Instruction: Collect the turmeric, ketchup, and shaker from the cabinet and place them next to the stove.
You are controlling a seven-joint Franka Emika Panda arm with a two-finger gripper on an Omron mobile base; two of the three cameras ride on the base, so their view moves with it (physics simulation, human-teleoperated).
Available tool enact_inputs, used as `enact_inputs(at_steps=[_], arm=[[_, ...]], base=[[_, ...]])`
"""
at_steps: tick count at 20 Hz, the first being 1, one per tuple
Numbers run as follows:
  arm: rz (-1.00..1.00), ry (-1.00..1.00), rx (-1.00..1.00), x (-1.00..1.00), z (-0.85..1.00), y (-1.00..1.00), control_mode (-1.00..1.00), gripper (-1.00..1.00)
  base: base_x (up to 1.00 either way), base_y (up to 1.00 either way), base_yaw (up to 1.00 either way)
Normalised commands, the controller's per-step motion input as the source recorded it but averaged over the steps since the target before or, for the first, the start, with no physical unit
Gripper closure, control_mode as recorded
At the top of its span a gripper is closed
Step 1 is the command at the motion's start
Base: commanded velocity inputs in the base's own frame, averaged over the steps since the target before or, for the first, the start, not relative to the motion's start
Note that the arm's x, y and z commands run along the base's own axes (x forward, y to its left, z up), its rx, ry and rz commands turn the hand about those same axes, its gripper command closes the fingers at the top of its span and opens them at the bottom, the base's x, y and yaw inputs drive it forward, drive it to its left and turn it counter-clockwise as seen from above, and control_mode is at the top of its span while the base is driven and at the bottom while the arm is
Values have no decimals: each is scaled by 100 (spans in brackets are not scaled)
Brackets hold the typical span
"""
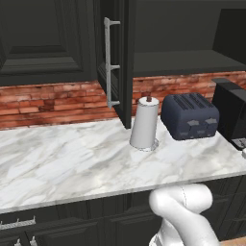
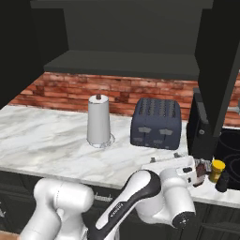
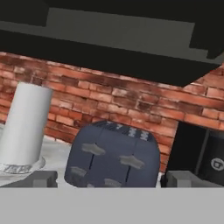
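A simulated kitchen with a white marble counter (image 1: 72, 163), a red brick backsplash and dark charcoal cabinets. The cabinet (image 1: 117, 62) above the counter stands open, its door edge-on with a long silver bar handle (image 1: 109, 62), and the shelf inside looks bare. On the counter stand a white paper towel roll (image 2: 99, 120) and a dark blue toaster (image 2: 156, 123), just beside each other. At the counter's right end, near the black stove (image 2: 230, 145), the turmeric (image 2: 217, 170) with its yellow top and the small dark shaker (image 2: 222, 182) sit close together. The gripper (image 2: 201, 169) rests low beside them; nothing is between its open fingers, and the reddish ketchup stands on the counter beside the turmeric. The work appears to be done: all three items are set down by the stove. The next move likely calls for lifting clear without knocking the three items. No readable labels or writing anywhere.
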Motion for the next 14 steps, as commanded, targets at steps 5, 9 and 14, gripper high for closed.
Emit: enact_inputs(at_steps=[5, 9, 14], arm=[[0, 1, -13, -22, 39, 100, -100, -100], [0, 0, -16, -10, 38, 100, -100, -100], [0, 1, -16, 0, 33, 100, -100, -100]], base=[[0, 0, 0], [0, 0, 0], [0, 0, 0]])
